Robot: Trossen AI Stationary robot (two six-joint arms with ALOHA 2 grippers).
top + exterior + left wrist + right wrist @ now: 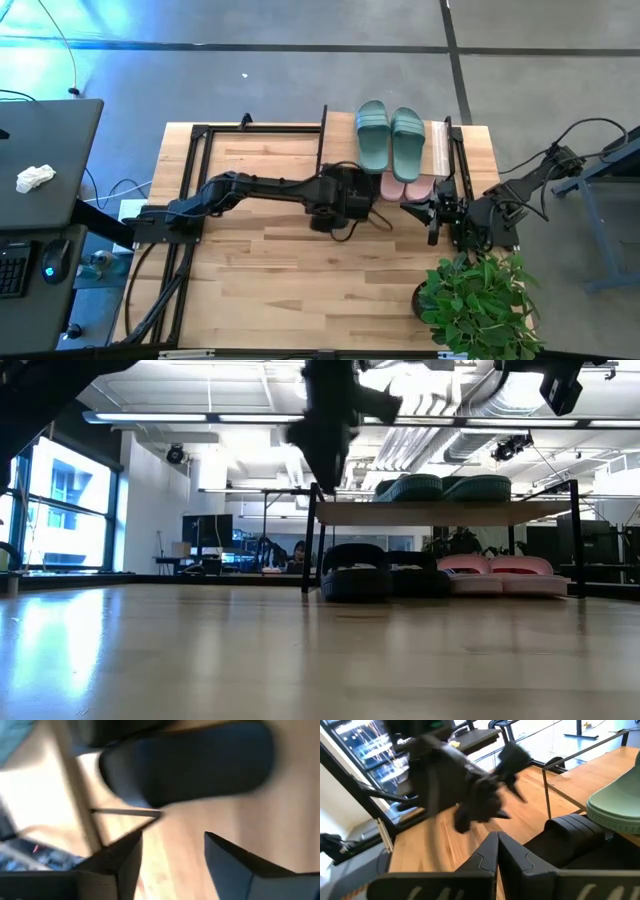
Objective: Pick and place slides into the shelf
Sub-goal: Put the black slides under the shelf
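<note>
The shelf holds two green slides on top; two black and two pink below. Left gripper fingers apart, right gripper together.

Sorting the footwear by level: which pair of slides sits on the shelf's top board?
The sage-green pair lies on the top board of the shelf; the pink pair and black pair sit beneath it on the lower level.

Grey concrete floor around table, dark seam lines across it. Large windows at left of room, daylight coming in. Bright strip lights on ceiling. Dark desk beside table. Potted plant at table corner.
</note>
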